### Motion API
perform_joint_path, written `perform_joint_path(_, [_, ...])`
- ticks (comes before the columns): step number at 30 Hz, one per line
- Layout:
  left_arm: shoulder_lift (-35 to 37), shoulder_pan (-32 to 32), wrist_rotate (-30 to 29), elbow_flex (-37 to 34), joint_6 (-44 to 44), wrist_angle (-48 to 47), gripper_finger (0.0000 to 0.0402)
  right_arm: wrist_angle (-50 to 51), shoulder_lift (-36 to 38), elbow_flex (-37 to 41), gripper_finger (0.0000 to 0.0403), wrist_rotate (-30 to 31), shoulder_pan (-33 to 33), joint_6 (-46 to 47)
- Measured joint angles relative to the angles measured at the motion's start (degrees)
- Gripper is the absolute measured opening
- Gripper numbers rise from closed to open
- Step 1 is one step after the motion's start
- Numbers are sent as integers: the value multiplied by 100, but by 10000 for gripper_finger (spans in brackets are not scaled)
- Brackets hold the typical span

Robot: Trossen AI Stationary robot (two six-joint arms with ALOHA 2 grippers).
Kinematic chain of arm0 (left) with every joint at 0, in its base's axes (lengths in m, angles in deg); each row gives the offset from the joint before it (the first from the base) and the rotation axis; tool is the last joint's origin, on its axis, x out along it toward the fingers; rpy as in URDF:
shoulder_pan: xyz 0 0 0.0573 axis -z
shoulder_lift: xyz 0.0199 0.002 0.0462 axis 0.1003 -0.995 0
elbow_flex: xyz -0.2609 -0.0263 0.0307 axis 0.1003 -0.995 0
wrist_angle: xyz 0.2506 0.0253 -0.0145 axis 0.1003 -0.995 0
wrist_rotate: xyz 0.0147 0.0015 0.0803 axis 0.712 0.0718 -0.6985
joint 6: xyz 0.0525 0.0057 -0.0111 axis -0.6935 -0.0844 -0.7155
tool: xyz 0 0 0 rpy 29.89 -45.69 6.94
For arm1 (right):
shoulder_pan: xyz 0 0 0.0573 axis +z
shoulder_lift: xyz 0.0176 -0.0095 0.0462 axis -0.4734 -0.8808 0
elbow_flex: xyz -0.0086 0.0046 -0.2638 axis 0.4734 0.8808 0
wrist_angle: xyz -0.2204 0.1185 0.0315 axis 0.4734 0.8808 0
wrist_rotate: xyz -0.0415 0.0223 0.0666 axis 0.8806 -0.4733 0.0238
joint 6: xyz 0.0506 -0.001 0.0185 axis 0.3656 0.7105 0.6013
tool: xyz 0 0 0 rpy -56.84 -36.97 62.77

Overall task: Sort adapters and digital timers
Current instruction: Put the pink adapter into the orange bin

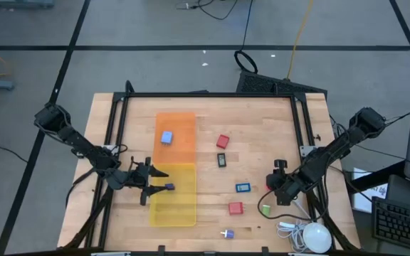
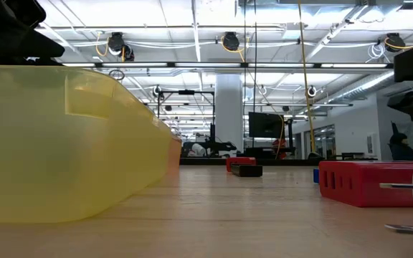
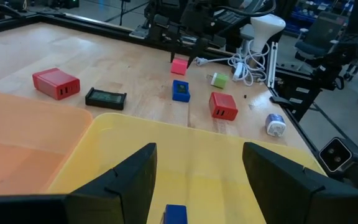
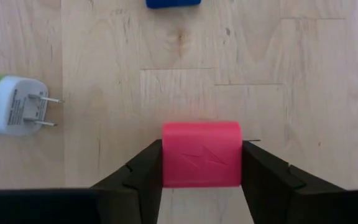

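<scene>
Gripping: my right end effector [image 4: 201,163] clenched on pink adapter [image 4: 201,154], flat sides, on desk [image 4: 104,93] near green adapter [image 4: 8,102].
Handling: looks light, rigid, slick; prongs clear.
Left end effector [image 3: 197,180]: released, over yellow tray [image 3: 185,149].

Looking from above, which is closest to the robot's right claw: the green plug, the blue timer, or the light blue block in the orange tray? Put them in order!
From the right gripper:
1. Green adapter, right beside it.
2. Blue timer, slightly farther, toward the table's middle.
3. Light blue adapter, farthest, in the orange tray.
</scene>
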Motion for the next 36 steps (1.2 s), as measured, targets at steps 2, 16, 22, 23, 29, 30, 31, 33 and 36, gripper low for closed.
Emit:
perform_joint_path(2, [0, -2, -2, 0, 2, 0, 241, 2, 0, 0, 164, 6, -1, -47])
perform_joint_path(16, [0, -2, -204, 0, -31, 0, 241, 198, 544, 2, 164, 26, -494, -300])
perform_joint_path(22, [0, 0, -255, 0, -33, 0, 241, 162, 1191, 2, 173, 811, -725, -698])
perform_joint_path(23, [0, 0, -255, 0, -33, 0, 241, 136, 1302, 2, 171, 1009, -769, -721])
perform_joint_path(29, [0, -3, -724, -2, 111, 81, 241, -236, 1797, 2, 168, 2020, -1107, -970])
perform_joint_path(30, [0, -26, -938, -1, 183, 124, 241, -322, 1848, 2, 169, 2147, -1176, -1080])
perform_joint_path(31, [1, -71, -1132, -2, 259, 169, 241, -398, 1881, 2, 171, 2261, -1246, -1223])
perform_joint_path(33, [0, -222, -1413, -2, 407, 268, 241, -517, 1923, 2, 171, 2477, -1396, -1525])
perform_joint_path(36, [2, -549, -1492, -2, 570, 414, 241, -748, 1942, 2, 170, 2756, -1691, -2025])
